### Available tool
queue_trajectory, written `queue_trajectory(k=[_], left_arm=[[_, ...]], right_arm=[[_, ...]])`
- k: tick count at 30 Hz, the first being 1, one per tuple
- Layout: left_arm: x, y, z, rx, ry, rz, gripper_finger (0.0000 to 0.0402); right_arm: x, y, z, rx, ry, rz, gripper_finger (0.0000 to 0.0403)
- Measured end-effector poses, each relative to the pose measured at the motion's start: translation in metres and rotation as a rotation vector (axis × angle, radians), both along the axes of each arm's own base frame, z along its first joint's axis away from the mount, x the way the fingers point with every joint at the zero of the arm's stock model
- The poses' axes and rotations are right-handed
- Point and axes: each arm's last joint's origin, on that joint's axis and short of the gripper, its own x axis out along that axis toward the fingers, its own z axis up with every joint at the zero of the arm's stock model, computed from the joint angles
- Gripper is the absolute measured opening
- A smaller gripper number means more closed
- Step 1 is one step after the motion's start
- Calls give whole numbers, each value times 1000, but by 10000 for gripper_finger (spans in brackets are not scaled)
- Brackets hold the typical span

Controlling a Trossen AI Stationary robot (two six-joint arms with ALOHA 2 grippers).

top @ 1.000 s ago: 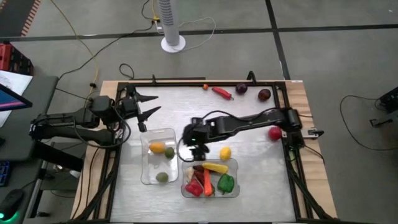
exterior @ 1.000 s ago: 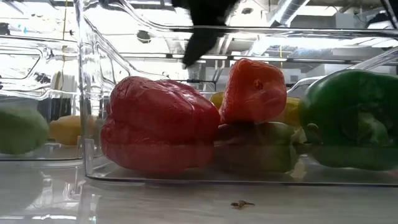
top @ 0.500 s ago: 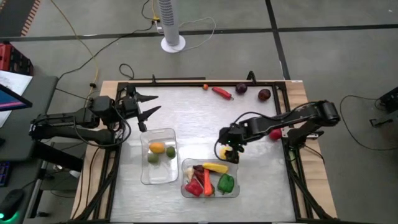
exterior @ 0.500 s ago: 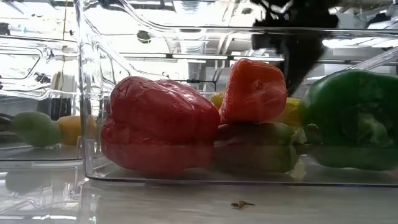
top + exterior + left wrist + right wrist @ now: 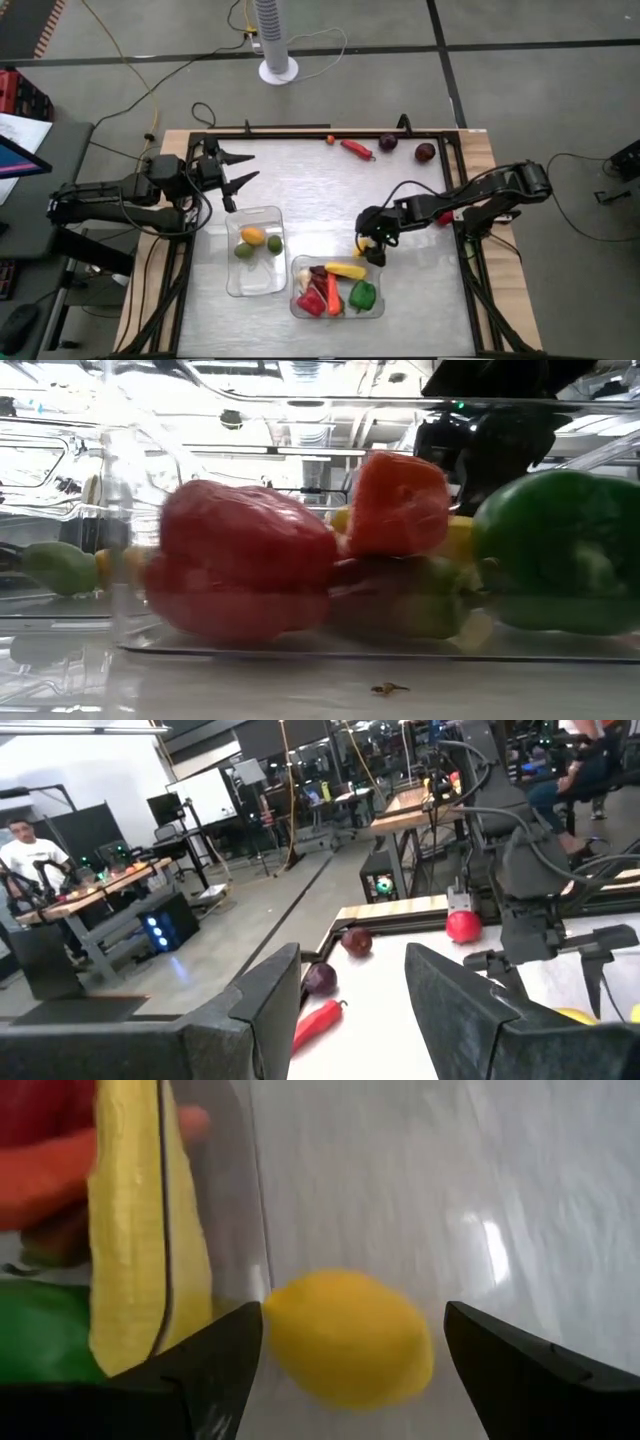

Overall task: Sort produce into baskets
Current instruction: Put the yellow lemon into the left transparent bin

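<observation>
In the high view the right end effector sits at centre frame, just above the upper right corner of the lower tub, its fingers spread wide around a lemon on the table; that tub holds red and green peppers and a long yellow piece. The left tub, left of centre, holds an orange piece and two limes. The left end effector hangs at upper left above it, fingers narrowly apart and empty. A chilli and two dark rounds lie along the table's top edge, and a red piece shows at right beside the right arm. In the low view a red pepper, an orange-red piece and a green pepper fill the near tub, the dark arm at upper right behind them. The left wrist view shows its fingers with a gap between, chilli and rounds beyond. The right wrist view shows the lemon between wide fingers, not gripped, beside the tub wall.
</observation>
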Motion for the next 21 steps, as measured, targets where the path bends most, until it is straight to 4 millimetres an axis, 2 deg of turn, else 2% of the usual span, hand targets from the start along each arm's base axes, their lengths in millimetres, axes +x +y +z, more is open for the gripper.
queue_trajectory(k=[8,13,21], left_arm=[[0,0,0,-1,0,0,169],[0,0,0,-2,2,0,169],[0,0,-1,-3,10,0,169]], right_arm=[[-4,-1,-8,-35,-1,26,341],[-5,-1,-6,-68,-14,33,340],[-16,-1,26,-82,-132,29,325]])
